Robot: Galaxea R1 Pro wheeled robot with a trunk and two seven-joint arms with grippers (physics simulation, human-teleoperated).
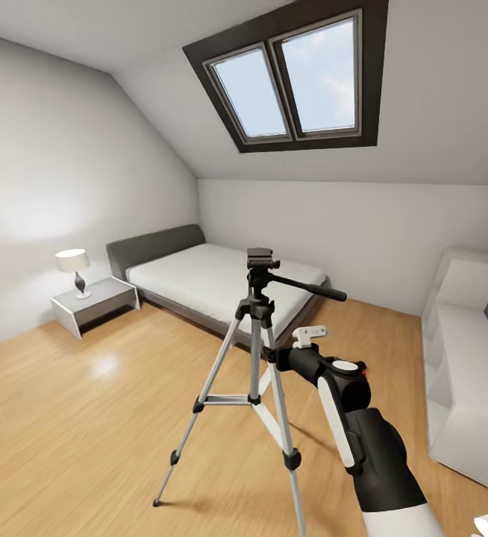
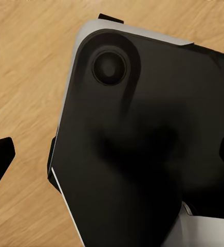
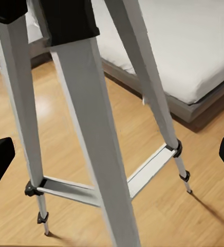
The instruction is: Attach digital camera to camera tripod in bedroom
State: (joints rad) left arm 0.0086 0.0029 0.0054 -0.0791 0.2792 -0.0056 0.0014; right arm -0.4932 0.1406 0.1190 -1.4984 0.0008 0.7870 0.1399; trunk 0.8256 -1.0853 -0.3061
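Camera tripod point(image 1: 255, 350) stands upright on the wood floor point(image 1: 87, 418) before the bed point(image 1: 221, 280), just beside the right tool point(image 1: 309, 335); silver legs spread, tool fingers wide.

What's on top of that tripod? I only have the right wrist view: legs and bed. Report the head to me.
Observer: The camera tripod has a dark head that is bare on top. Nothing is mounted on it.
Operator: Give me the handle's direction.
Observer: The pan handle sticks out toward the robot's right, sloping slightly down, above the right arm.
Operator: Now tell me the state of the left claw.
Observer: The left claw is open with nothing between its fingers. It faces a dark robot part over the wood floor.
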